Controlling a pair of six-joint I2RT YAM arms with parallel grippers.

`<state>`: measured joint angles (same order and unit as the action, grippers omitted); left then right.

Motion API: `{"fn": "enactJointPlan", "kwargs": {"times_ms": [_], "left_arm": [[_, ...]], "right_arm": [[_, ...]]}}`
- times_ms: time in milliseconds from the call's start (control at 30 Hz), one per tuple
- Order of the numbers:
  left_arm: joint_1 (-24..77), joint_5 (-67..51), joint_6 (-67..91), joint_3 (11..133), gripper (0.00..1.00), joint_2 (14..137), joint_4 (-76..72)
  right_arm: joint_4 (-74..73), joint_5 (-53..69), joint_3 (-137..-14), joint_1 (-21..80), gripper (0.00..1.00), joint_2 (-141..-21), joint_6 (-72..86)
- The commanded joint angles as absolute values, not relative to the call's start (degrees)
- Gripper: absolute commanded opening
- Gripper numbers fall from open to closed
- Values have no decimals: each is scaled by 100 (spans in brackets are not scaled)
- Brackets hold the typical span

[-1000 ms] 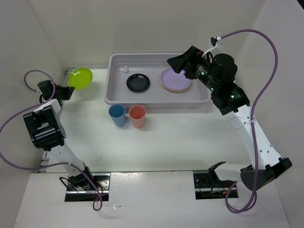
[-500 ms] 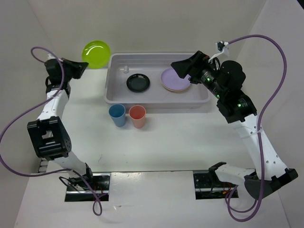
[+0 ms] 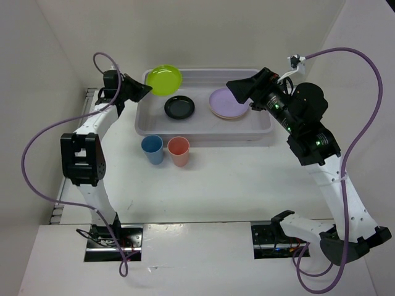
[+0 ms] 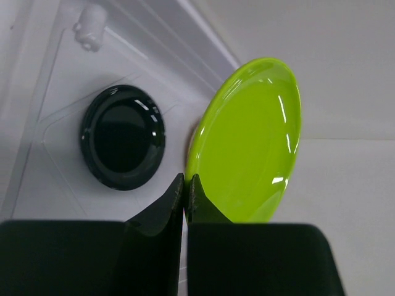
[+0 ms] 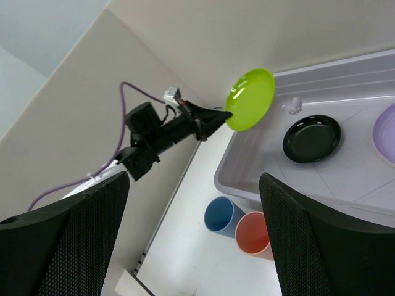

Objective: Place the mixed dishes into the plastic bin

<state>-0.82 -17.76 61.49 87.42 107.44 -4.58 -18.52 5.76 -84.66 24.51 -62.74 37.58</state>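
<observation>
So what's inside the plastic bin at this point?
The plastic bin holds a black dish, a small white piece and a lavender plate covering most of an orange plate beneath. The left gripper holds the lime-green plate over its corner.

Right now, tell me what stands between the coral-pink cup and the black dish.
Only the plastic bin's near wall; the coral-pink cup sits outside it, the black dish inside. The top external view shows this.

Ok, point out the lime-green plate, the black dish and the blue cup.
lime-green plate [image 4: 250,142], left wrist view, middle of its glossy face.
black dish [image 3: 179,107], top external view, centre of its well, inside the bin.
blue cup [image 3: 152,148], top external view, its open mouth, on the table.
</observation>
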Motion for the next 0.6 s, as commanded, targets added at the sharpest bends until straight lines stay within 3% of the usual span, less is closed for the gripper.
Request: {"fn": "enactJointPlan", "kwargs": {"times_ms": [0, 167, 567], "left_arm": [[69, -1617, 5907, 9245, 0, 11265, -344], [387, -1345, 5476, 10291, 0, 12040, 588], [615, -906, 5361, 10459, 0, 12612, 835]], "right_arm": [[-1819, 510, -8446, 2496, 90, -6144, 3674], [-1819, 510, -8498, 2496, 90, -6144, 3674], [-1872, 396, -8500, 2443, 90, -6091, 3621]]}}
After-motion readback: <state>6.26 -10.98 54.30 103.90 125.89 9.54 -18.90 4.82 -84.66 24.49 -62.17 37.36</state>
